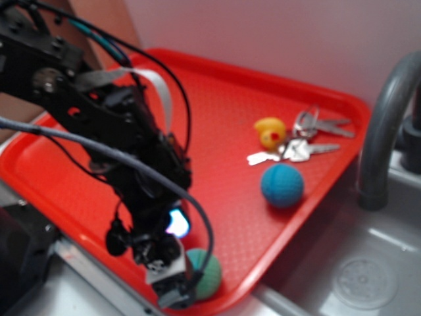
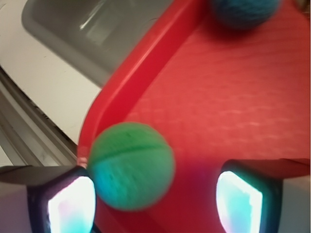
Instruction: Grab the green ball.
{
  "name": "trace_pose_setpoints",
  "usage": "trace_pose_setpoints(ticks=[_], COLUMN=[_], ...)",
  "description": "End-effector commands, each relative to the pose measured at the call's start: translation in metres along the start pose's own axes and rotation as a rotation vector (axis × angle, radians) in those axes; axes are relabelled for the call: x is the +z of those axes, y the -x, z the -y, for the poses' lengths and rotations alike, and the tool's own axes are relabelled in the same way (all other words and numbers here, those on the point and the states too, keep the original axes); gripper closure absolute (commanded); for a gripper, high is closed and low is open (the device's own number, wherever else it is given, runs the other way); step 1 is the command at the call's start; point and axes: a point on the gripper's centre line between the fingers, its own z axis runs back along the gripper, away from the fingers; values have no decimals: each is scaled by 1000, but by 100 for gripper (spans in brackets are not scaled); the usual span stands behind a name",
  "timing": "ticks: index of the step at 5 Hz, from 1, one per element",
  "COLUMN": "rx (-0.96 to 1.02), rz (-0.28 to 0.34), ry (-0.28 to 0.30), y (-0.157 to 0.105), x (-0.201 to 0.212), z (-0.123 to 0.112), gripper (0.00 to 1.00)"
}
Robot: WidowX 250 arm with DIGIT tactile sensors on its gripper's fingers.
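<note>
The green ball (image 1: 208, 272) lies in the near corner of the red tray (image 1: 217, 118), close to its front rim. In the wrist view the green ball (image 2: 130, 166) sits between my two glowing fingers (image 2: 70, 206), next to the left one, with a wide gap to the right one. My gripper (image 1: 172, 284) is open, low over the tray, just left of the ball. The ball rests on the tray and is not gripped.
A blue dimpled ball (image 1: 282, 185) lies near the tray's right rim and also shows in the wrist view (image 2: 243, 12). A yellow rubber duck (image 1: 270, 131) and a bunch of keys (image 1: 304, 141) lie behind it. A grey sink (image 1: 368, 276) and a faucet (image 1: 385, 125) stand to the right.
</note>
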Motion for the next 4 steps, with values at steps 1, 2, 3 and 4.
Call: trace_pose_setpoints(ticks=[1, 2, 3, 4], rx=[-52, -15, -13, -13], rz=[-20, -26, -37, -35], ry=[55, 25, 13, 10], y=[-9, -9, -10, -10], x=[-9, -10, -11, -11], z=[15, 15, 16, 17], gripper=[0, 100, 100, 100])
